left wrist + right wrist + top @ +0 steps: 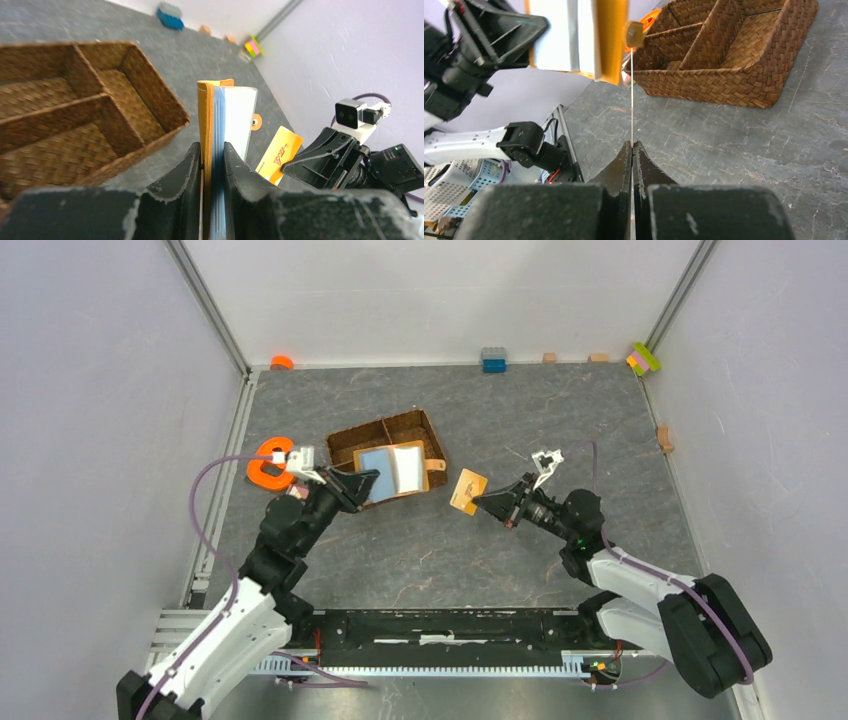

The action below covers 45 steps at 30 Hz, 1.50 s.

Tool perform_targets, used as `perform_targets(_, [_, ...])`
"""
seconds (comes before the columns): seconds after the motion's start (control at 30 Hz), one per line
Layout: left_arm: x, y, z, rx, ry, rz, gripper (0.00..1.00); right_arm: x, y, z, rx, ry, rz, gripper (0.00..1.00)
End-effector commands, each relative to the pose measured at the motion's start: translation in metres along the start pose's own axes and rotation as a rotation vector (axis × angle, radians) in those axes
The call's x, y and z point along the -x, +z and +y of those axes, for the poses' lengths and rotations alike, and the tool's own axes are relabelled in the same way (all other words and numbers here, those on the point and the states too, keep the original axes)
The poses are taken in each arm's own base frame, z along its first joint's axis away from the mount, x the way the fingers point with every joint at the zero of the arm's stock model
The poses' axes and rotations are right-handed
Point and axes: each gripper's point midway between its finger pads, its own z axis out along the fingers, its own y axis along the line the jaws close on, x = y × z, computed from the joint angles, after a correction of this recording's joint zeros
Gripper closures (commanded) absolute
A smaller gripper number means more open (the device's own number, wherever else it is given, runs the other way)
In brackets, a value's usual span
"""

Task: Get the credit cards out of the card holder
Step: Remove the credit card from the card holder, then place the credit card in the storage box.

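Note:
The card holder point(392, 470), orange-tan with pale blue lining, hangs unfolded over the front of the woven tray. My left gripper point(366, 483) is shut on its near edge. In the left wrist view the card holder point(216, 115) stands edge-on between the fingers of my left gripper point(213, 150), with a white card point(241, 120) showing in it. My right gripper point(487, 501) is shut on a yellow credit card point(468, 490) with red lettering, held just right of the holder and apart from it. The right wrist view shows that card point(631, 100) as a thin edge rising from my right gripper point(632, 146).
A brown woven divided tray point(365, 438) sits behind the holder. An orange e-shaped toy point(266, 464) lies left of my left gripper. A blue brick point(493, 360) and small coloured bricks point(644, 358) line the back wall; another brick point(665, 437) lies by the right wall.

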Motion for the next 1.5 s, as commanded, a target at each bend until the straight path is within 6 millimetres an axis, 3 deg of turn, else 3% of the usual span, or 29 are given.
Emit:
perform_targets(0.0, [0.029,-0.016,0.025,0.128,0.044,-0.172,0.98,0.018,0.021,-0.002,-0.026,-0.031,-0.001,1.00])
perform_targets(0.27, [0.063,-0.058,0.027,0.101,-0.014,-0.432,0.98,0.004,0.070,-0.013,-0.067,-0.016,0.141,1.00])
perform_targets(0.57, [0.074,-0.076,0.024,0.068,-0.043,-0.518,0.98,-0.012,0.134,-0.026,-0.141,-0.165,0.310,1.00])
perform_targets(1.0, [0.081,-0.086,0.027,0.092,-0.078,-0.554,0.98,0.026,0.218,-0.018,-0.070,-0.643,0.344,1.00])
perform_targets(1.17, [0.088,-0.100,0.035,0.134,-0.125,-0.608,0.98,0.022,0.223,-0.003,-0.004,-0.912,0.372,1.00])
perform_targets(1.3, [0.090,-0.105,0.049,0.205,-0.184,-0.637,0.98,0.013,0.226,-0.007,-0.064,-1.084,0.454,1.00])
perform_targets(1.47, [0.093,-0.108,0.049,0.207,-0.220,-0.649,0.98,-0.003,0.228,-0.020,-0.138,-1.211,0.517,1.00])
